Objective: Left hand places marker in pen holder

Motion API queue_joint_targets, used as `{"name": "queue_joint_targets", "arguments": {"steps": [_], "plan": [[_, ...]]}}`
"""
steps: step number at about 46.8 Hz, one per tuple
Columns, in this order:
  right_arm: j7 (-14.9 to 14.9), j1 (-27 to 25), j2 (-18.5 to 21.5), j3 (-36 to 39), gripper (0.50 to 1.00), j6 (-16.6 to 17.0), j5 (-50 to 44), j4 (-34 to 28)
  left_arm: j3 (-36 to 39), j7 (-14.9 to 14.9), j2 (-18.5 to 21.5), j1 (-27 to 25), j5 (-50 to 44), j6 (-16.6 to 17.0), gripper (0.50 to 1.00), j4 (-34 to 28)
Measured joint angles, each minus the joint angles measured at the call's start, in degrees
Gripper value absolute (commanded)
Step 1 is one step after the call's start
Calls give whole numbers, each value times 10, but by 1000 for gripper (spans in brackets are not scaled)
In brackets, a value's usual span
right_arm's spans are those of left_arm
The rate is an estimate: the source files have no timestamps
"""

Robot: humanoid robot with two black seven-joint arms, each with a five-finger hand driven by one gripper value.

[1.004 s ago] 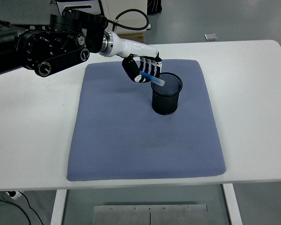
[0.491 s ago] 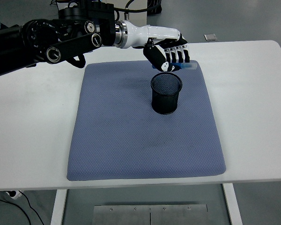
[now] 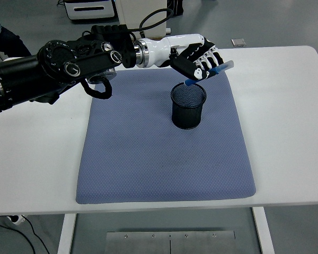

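Left hand (image 3: 200, 59) just above black mesh pen holder (image 3: 188, 106), fingers curled round tilted blue marker (image 3: 211, 73); nothing discernible inside holder.

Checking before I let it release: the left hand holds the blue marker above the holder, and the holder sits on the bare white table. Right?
Not quite. The left hand does hold the marker above the holder, but the holder sits on the blue mat, not the bare table. The head view shows it.
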Motion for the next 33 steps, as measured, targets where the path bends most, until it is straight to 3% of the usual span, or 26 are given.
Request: {"name": "queue_joint_targets", "arguments": {"steps": [20,22,23,24,28,32,33], "plan": [[0,0,0,0,1000,0,0,0,-9,-14,0,46,-93,9,500,5],[0,0,0,0,1000,0,0,0,-9,-14,0,51,-97,9,586,8],[0,0,0,0,1000,0,0,0,-9,-14,0,52,-99,9,587,9],[0,0,0,0,1000,0,0,0,-9,-14,0,55,-104,9,717,9],[0,0,0,0,1000,0,0,0,-9,-14,3,59,-124,9,830,10],[0,0,0,0,1000,0,0,0,-12,-14,6,59,-139,9,997,10],[0,0,0,0,1000,0,0,0,-12,-14,7,58,-139,8,1000,10]]}}
